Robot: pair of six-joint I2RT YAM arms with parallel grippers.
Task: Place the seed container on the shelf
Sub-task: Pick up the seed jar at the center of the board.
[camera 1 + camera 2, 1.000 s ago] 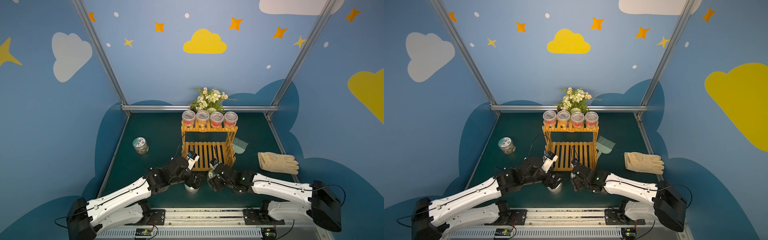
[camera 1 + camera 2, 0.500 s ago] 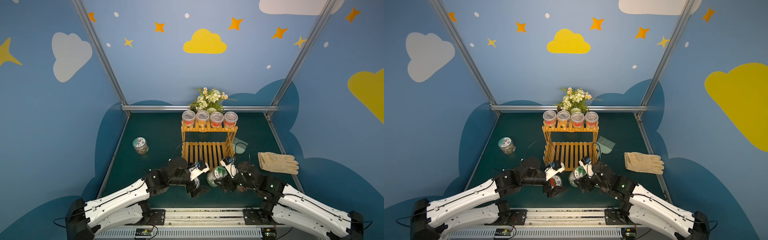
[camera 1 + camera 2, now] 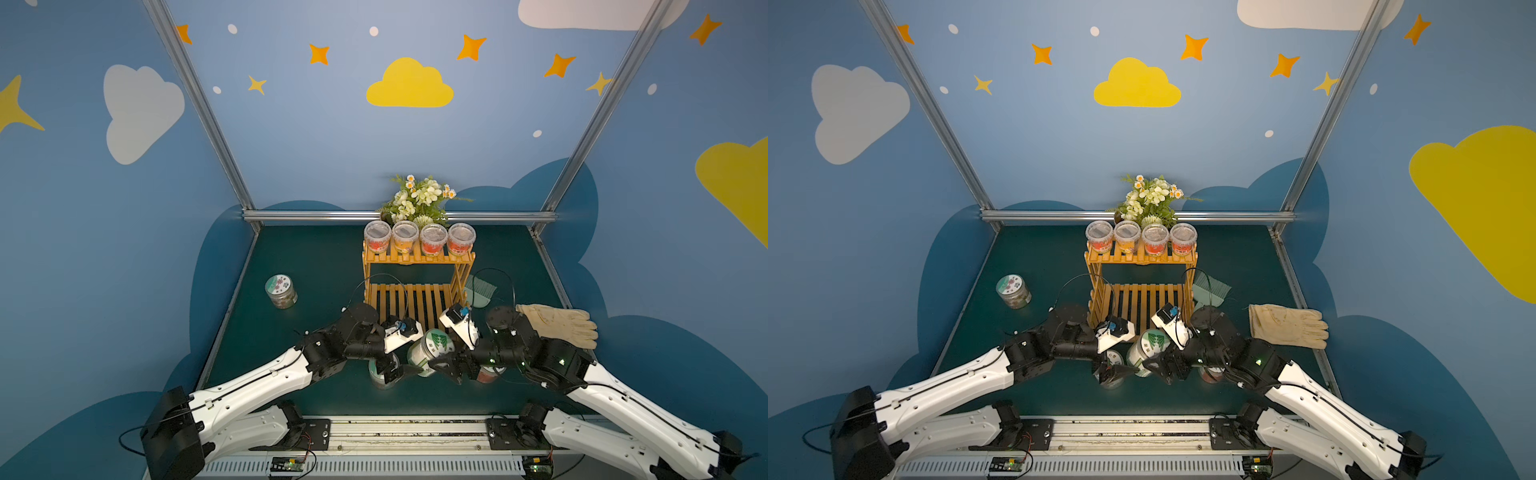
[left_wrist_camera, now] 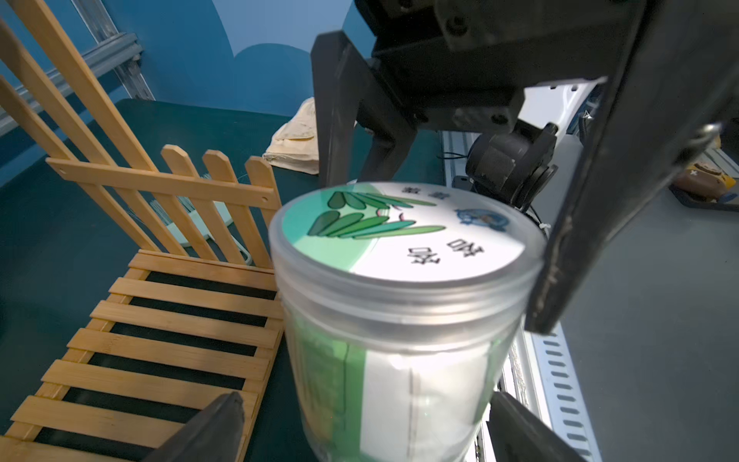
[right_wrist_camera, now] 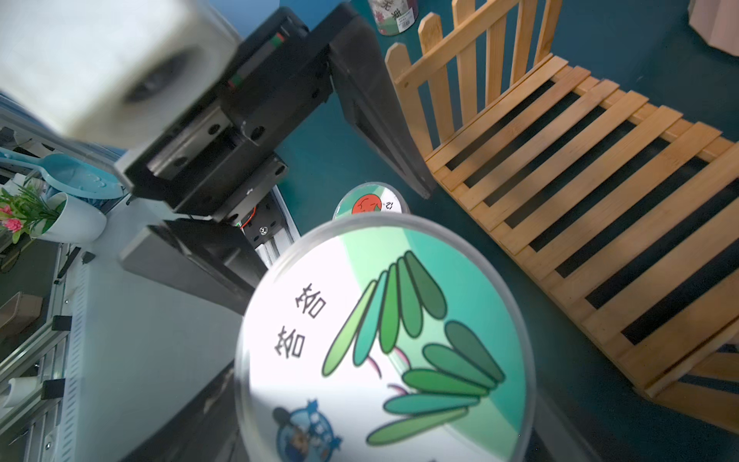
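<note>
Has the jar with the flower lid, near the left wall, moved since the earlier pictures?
No. The flower-lid jar stands where it stood, upright, at the same gap to the left of the shelf.

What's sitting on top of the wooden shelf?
Four jars stand in a row on the top of the shelf. What's inside them is too small to tell.

left tool (image 3: 401, 370): jaws wide apart | right tool (image 4: 436, 256): clamped on seed container (image 3: 430, 347) | both arms stretched forward, low

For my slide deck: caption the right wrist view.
Green-lidded jar close up, wooden shelf beside it, open left gripper opposite.
</note>
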